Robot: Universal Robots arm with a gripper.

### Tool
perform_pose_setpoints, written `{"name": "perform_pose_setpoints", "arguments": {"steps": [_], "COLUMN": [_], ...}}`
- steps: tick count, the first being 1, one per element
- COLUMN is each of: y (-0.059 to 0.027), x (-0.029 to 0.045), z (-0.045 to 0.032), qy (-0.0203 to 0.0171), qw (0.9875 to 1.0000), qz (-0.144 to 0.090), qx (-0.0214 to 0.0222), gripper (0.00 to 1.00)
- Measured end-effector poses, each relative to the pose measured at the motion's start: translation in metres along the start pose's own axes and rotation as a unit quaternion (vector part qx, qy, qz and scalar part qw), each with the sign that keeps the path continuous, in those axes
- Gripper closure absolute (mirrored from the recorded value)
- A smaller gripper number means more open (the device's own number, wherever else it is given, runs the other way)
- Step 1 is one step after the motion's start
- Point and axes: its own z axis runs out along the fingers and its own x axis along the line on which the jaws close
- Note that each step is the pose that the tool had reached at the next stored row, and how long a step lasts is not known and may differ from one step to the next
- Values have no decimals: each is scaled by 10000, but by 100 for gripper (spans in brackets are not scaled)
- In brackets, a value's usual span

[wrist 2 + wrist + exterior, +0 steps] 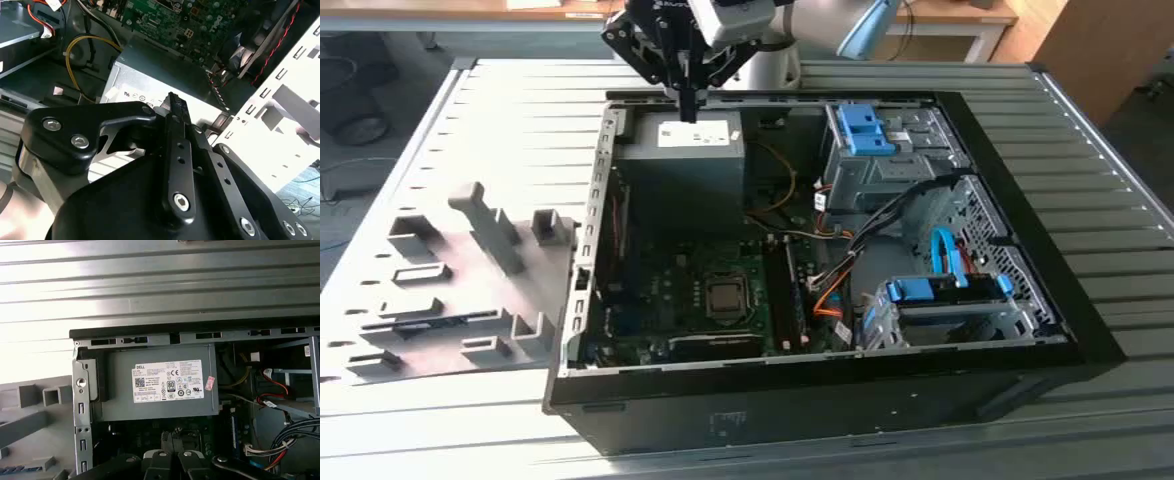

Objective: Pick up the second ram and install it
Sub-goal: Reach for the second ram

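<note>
The gripper hangs just above the power supply in the open computer case. Its fingers are pressed together.

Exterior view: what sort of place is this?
Likely a robotics lab or workshop: an opened computer case lies on a ribbed metal table, grey holder blocks beside it, wooden desks behind.

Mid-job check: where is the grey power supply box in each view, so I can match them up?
Exterior view: the power supply sits in the case's far corner, below the tool.
Second wrist view: it is the grey box just beyond the tool's tip.
First wrist view: it lies just inside the case's rim.
Shared landmark: its white label, seen in all three.
</note>
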Motion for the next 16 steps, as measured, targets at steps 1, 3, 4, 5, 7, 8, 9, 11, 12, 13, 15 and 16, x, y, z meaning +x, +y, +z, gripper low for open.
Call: {"name": "perform_pose_setpoints", "arguments": {"steps": [1,3,4,5,7,8,9,11,12,13,15,16], "y": [0,0,0,0,-1,-3,-7,-14,-18,-21,-29,-32], "x": [0,0,0,0,11,37,79,169,216,261,351,396], "z": [0,0,0,0,0,0,0,0,0,0,0,1], "qy": [0,0,0,0,1,1,-1,-6,-8,-9,-11,-13], "qw": [10000,10000,10000,10000,10000,10000,10000,10000,10000,10000,10000,10000], "qz": [0,0,0,0,-1,-1,-1,0,-1,-2,-1,-1], "qx": [0,0,0,0,1,1,0,0,-1,-1,-1,-1], "gripper": [89,89,89,89,89,89,89,89,89,89,89,89]}}
